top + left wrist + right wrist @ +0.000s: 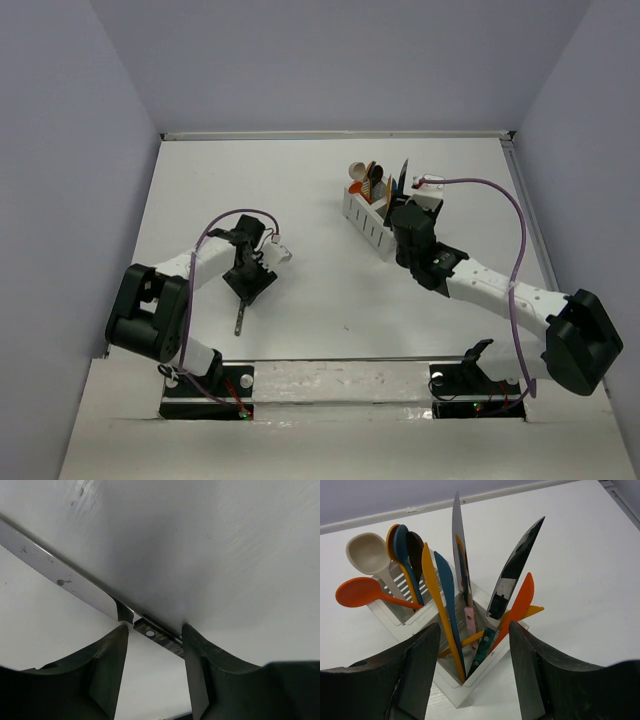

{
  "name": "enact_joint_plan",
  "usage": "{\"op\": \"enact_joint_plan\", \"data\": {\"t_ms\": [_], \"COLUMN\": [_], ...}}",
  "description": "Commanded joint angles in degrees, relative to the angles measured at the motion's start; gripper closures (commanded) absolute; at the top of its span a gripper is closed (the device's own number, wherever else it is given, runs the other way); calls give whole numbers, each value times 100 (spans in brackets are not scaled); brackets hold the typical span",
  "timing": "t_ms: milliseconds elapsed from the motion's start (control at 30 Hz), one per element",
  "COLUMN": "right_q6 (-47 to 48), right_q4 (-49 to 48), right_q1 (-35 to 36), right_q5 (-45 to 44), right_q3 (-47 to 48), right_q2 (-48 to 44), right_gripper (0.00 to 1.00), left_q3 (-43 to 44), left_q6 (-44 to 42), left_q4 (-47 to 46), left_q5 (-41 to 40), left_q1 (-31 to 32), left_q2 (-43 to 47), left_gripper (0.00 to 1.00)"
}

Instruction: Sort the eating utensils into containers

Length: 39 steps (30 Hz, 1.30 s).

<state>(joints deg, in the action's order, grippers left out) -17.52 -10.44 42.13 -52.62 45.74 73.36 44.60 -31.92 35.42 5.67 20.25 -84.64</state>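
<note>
Caddy [362, 222] is sitting on the table [300, 180]. Spoons [365, 552] are standing in the caddy's compartment farther from the right gripper [474, 627]: beige, orange, blue, one dark. Knives [515, 570] are standing in the compartment nearer it: two silver-bladed, one blue, some orange. The right gripper is hovering just beside that end of the caddy, jaws spread wide and gripping nothing. One more knife [240, 320] is lying flat on the table, well left of the caddy. The left gripper [153, 628] is pointing down over it, jaws apart, with fingers [107, 665] straddling the spot where blade meets handle. Can't tell if they are touching it.
</note>
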Motion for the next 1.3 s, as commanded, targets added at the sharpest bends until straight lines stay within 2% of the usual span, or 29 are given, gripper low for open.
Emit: {"op": "enact_joint_plan", "data": {"t_ms": [0,133,167,233,267,300,500,667,767,800,900,933,1033,1100,1133,1267], "right_q6": [47,108,117,135,143,161,249,442,653,688,680,653,434,259,214,539], "right_q4": [-64,-55,-55,-55,-55,-55,-55,-55,24,85,86,86,33,-168,-256,-783], "right_q1": [59,59,59,59,59,59,59,59,59,59,59,59,59,128,329,1103], "right_q5": [-258,-284,-284,-293,-293,-319,-302,382,1401,2074,3184,3832,4759,5093,5217,4718], "right_q3": [-74,-91,-109,-144,-196,-223,-425,-443,-277,-215,75,163,584,935,1068,1788], "right_q2": [-226,-243,-261,-366,-410,-524,-999,-1403,-1509,-1535,-1562,-1527,-1185,-878,-502,493], "right_gripper": [37,38,38,38,38,38,38,39,38,36,32,31,22,10,1,0], "left_q3": [-180,-83,-31,-4,-13,-21,-250,56,320,374,637,725,1085,1278,1340,1622], "left_q6": [133,230,248,283,292,309,318,624,845,1002,1144,1284,1643,1838,2048,2531], "left_q4": [-368,-773,-904,-1063,-1211,-1291,-1889,-2179,-2311,-2355,-2408,-2373,-2250,-2276,-2328,-2408], "left_q5": [-408,-724,-812,-935,-962,-989,-1068,-656,-201,-41,144,258,399,575,671,865], "left_q1": [23,23,23,23,14,14,-38,-372,-662,-758,-786,-786,-786,-786,-786,-786], "left_q2": [-237,-509,-605,-685,-738,-773,-598,454,1218,1413,2064,2179,2452,2619,2663,2821], "left_gripper": [49,71,80,88,98,100,100,100,100,100,100,100,100,100,100,100]}}
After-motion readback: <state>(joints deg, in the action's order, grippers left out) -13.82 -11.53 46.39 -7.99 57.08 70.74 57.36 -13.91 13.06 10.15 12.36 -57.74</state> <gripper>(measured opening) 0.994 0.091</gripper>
